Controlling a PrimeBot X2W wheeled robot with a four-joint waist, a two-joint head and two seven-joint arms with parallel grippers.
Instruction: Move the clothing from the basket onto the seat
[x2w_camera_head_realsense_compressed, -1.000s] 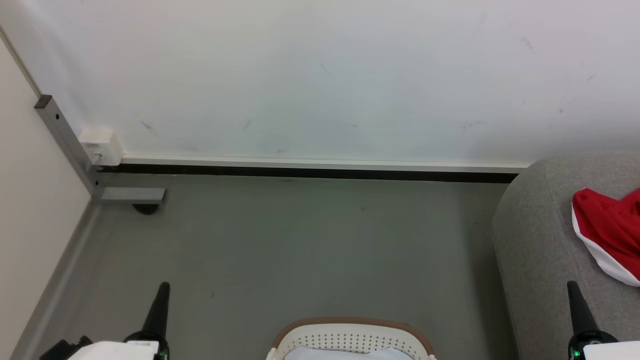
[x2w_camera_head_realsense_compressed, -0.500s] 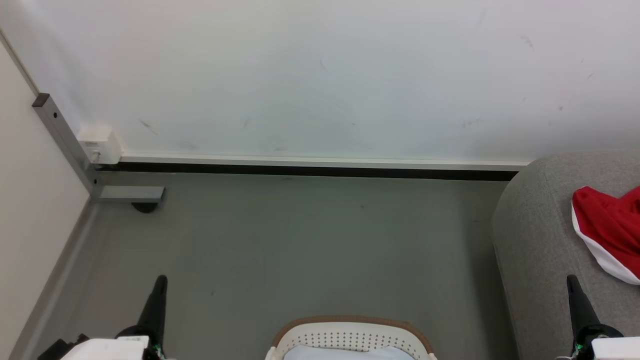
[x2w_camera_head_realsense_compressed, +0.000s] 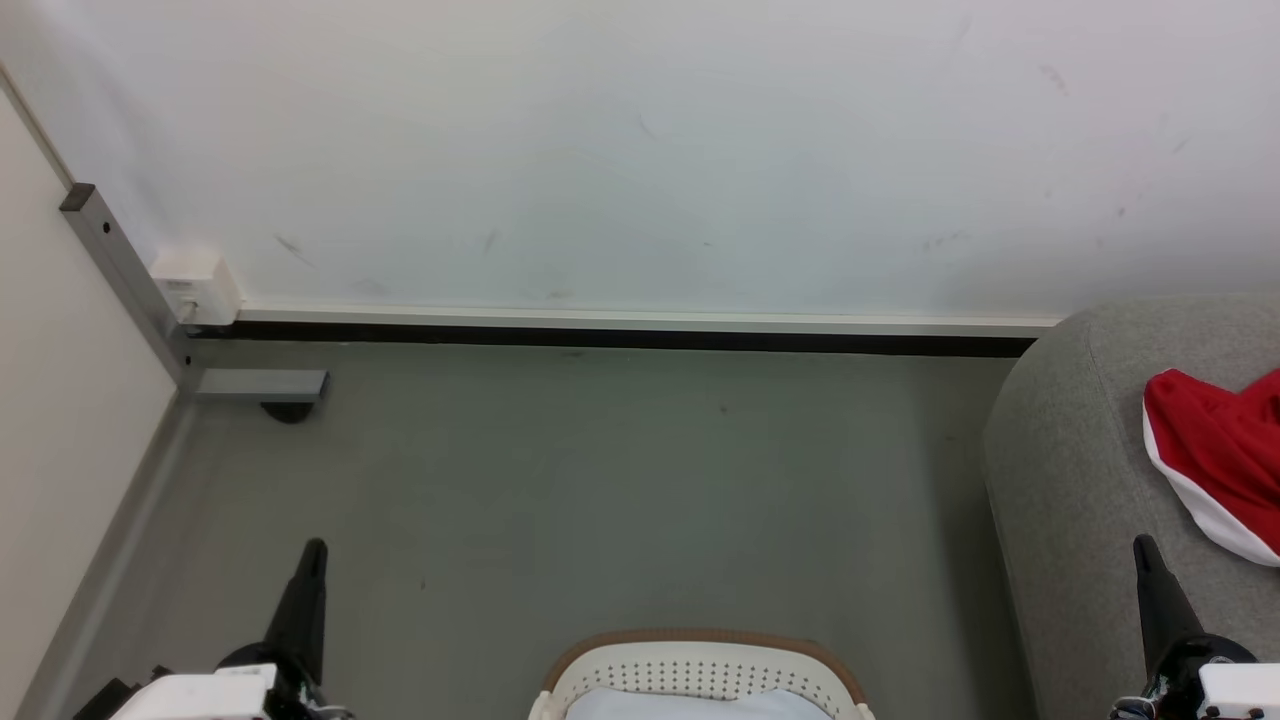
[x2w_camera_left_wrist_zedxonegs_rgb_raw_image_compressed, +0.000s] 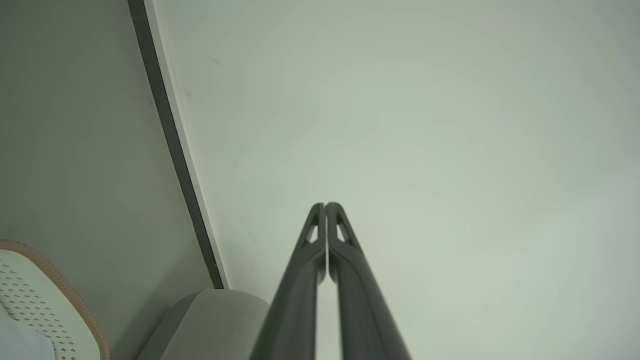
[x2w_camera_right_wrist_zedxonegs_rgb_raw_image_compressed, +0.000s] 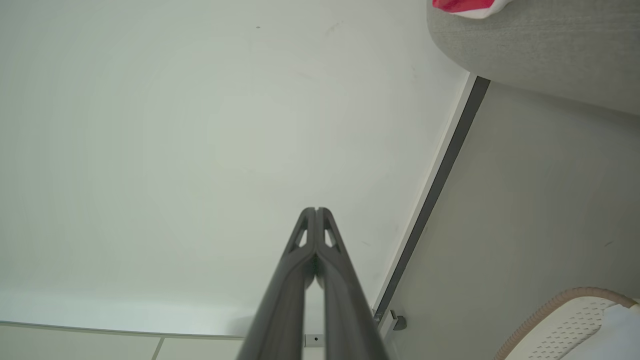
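The red jersey (x2w_camera_head_realsense_compressed: 1225, 450) with white trim lies on the grey sofa (x2w_camera_head_realsense_compressed: 1080, 480) at the right edge of the head view; a corner of the jersey (x2w_camera_right_wrist_zedxonegs_rgb_raw_image_compressed: 467, 5) also peeks over the sofa (x2w_camera_right_wrist_zedxonegs_rgb_raw_image_compressed: 540, 45) in the right wrist view. The cream basket (x2w_camera_head_realsense_compressed: 700, 675) with its brown rim sits on the floor at bottom centre, a pale white-blue cloth (x2w_camera_head_realsense_compressed: 690, 705) inside it. My left gripper (x2w_camera_head_realsense_compressed: 312, 550) is shut at lower left, its tips (x2w_camera_left_wrist_zedxonegs_rgb_raw_image_compressed: 325, 205) touching and holding nothing. My right gripper (x2w_camera_head_realsense_compressed: 1142, 545) is shut beside the sofa front, its tips (x2w_camera_right_wrist_zedxonegs_rgb_raw_image_compressed: 316, 210) pressed together.
A white wall with a dark baseboard (x2w_camera_head_realsense_compressed: 620, 340) runs across the back. A grey metal post with a foot (x2w_camera_head_realsense_compressed: 250, 385) and a white box (x2w_camera_head_realsense_compressed: 195, 290) stand in the left corner. Grey floor (x2w_camera_head_realsense_compressed: 600, 480) spreads between the basket and the wall.
The whole head view has drifted slightly, so the camera moved. Both grippers have risen a little in the picture; the jersey stays on the sofa.
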